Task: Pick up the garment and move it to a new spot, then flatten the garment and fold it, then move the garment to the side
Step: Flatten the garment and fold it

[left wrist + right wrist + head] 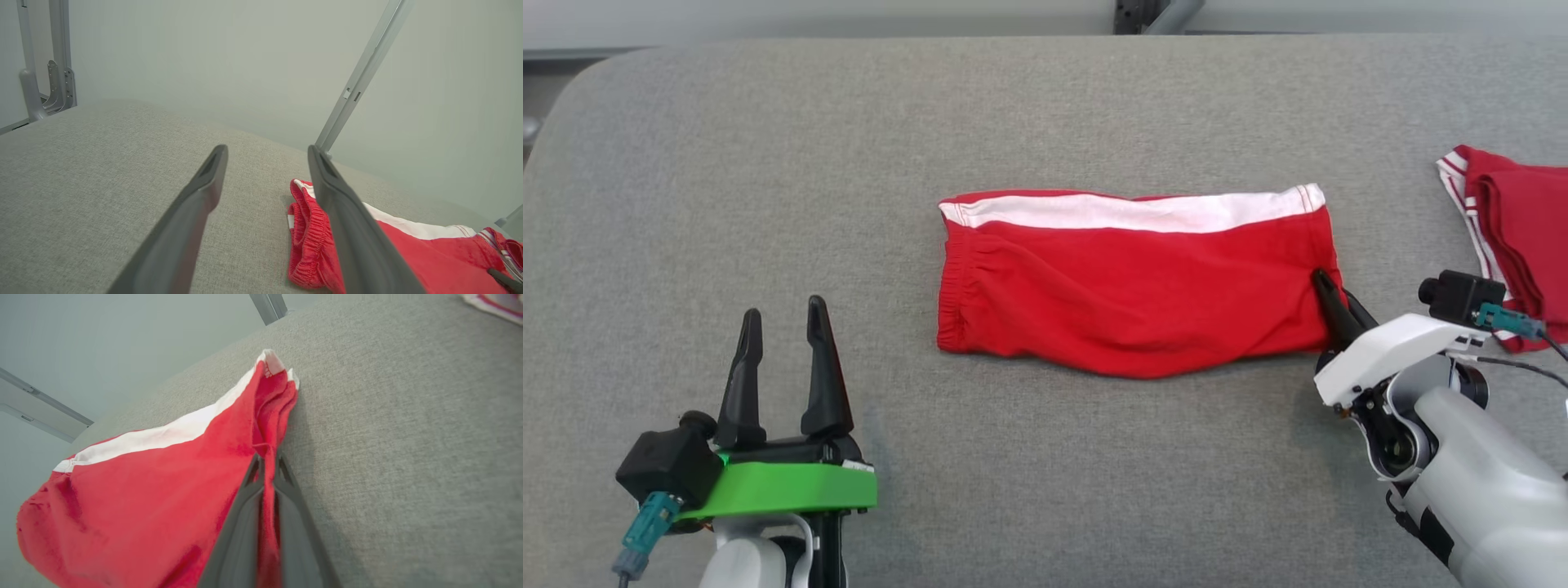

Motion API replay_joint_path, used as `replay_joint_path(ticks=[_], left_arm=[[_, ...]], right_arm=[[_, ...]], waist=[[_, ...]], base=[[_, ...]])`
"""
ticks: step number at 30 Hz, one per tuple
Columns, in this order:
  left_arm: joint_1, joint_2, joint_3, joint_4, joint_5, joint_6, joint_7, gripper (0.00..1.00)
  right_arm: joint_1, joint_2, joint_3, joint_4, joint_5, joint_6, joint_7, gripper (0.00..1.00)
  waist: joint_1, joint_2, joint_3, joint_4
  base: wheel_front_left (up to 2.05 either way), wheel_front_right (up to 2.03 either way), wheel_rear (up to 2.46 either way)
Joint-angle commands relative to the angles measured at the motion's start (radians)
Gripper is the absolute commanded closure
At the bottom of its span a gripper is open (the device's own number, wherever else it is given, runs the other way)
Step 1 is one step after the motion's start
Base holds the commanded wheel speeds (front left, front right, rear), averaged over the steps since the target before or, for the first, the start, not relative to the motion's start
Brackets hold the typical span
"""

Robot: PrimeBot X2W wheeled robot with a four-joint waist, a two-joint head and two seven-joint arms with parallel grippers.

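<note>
Right gripper point(267, 460) tight on garment point(1127, 294) edge (left gripper point(784, 310) agape)

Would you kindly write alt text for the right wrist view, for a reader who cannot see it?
The right gripper pinches the edge of white-striped red shorts, which lie on a grey padded table.

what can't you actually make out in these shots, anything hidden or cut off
Head view: the second red garment runs off the right edge and behind the right arm's camera, so its full shape is unknown.
Right wrist view: how many layers of the red shorts the right tool pinches; the fabric bunches between its fingers.
Left wrist view: part of the shorts' waistband, behind a finger of the left tool.
</note>
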Motion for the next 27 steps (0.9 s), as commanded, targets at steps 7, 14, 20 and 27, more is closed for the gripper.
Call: replay_joint_path(ticks=[7, 14, 20, 27], left_arm=[[0.032, 0.002, -0.022, 0.018, 0.024, -0.013, -0.003, 0.0], [0.034, 0.002, -0.038, 0.038, 0.019, -0.015, -0.002, 0.0], [0.038, 0.002, -0.044, 0.045, 0.017, -0.013, -0.002, 0.0], [0.036, 0.002, -0.048, 0.051, 0.01, -0.013, -0.002, 0.0]], right_arm=[[0.089, 0.028, -0.107, -0.03, -0.077, -0.001, -0.005, 1.0], [0.098, 0.036, -0.148, -0.017, -0.104, -0.001, 0.004, 1.0], [0.043, 0.018, -0.168, 0.014, -0.146, -0.001, 0.048, 1.0], [-0.054, 0.079, -0.146, -0.003, -0.221, -0.001, 0.105, 1.0]], waist=[[0.0, 0.0069, -0.039, -0.036], [0.0, 0.0069, -0.048, -0.029], [0.0, 0.0069, -0.055, -0.015], [0.0, 0.0069, -0.064, 0.0]], base=[[0.0, 0.0, 0.0], [0.0, 0.0, 0.0], [0.0, 0.0, 0.0], [0.0, 0.0, 0.0]])
